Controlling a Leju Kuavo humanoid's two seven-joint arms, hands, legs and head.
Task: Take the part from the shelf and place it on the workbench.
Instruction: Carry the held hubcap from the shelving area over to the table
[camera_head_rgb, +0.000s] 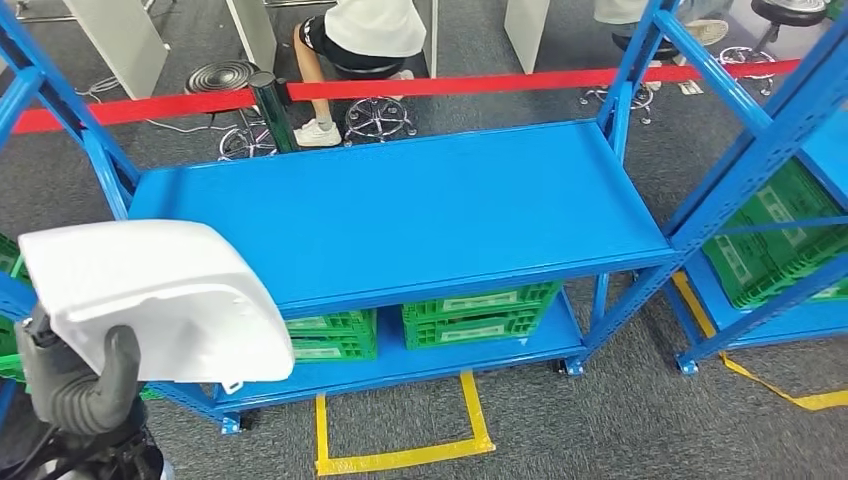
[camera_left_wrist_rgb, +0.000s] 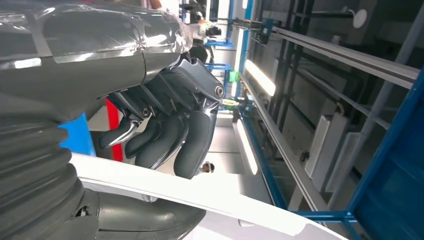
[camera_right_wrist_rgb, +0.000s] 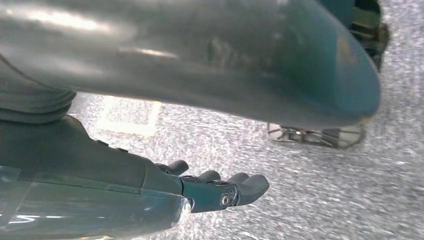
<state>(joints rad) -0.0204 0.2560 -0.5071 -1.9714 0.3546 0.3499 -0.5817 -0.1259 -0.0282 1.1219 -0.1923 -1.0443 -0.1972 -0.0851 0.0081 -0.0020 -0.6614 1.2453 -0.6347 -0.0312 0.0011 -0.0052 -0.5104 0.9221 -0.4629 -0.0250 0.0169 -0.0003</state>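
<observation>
The part (camera_head_rgb: 150, 295) is a white moulded plastic cover with rounded corners, held up at the lower left of the head view. My left hand (camera_head_rgb: 85, 385) grips it from below, the thumb against its near edge. In the left wrist view the white part (camera_left_wrist_rgb: 210, 202) runs between the thick thumb and the dark fingers (camera_left_wrist_rgb: 170, 140) curled over its top face. The part's far corner overlaps the front left of the blue bench top (camera_head_rgb: 400, 200), which is bare. My right hand (camera_right_wrist_rgb: 220, 187) hangs over the grey carpet with its fingers stretched out and nothing in them.
Green crates (camera_head_rgb: 480, 310) sit on the lower level under the blue top. A second blue rack (camera_head_rgb: 780, 130) with green crates (camera_head_rgb: 770, 240) stands to the right. A red barrier tape (camera_head_rgb: 400, 88) and a seated person (camera_head_rgb: 370, 30) are behind. Yellow floor tape (camera_head_rgb: 400, 440) marks a square.
</observation>
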